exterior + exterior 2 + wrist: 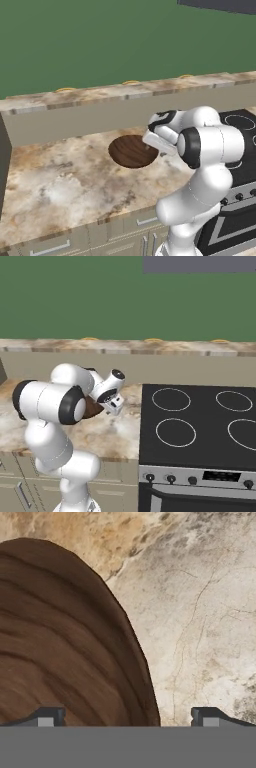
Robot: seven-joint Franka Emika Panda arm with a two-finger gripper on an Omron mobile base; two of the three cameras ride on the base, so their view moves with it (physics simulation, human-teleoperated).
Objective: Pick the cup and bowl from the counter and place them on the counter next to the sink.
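I am looking down along the gripper (128, 716) at the bowl (65, 642), and its two tips are standing wide apart with nothing between them. One tip is sitting over the bowl's wood-grain inside, the other over bare counter (205, 622), so the bowl's rim is running between them. From the left base view the bowl (131, 150) is lying on the counter (55, 175) just beside the stovetop (245, 125), directly under the hand. I judge a straight descent would straddle the rim.

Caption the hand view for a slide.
Open gripper straddling the rim of the bowl on the counter.
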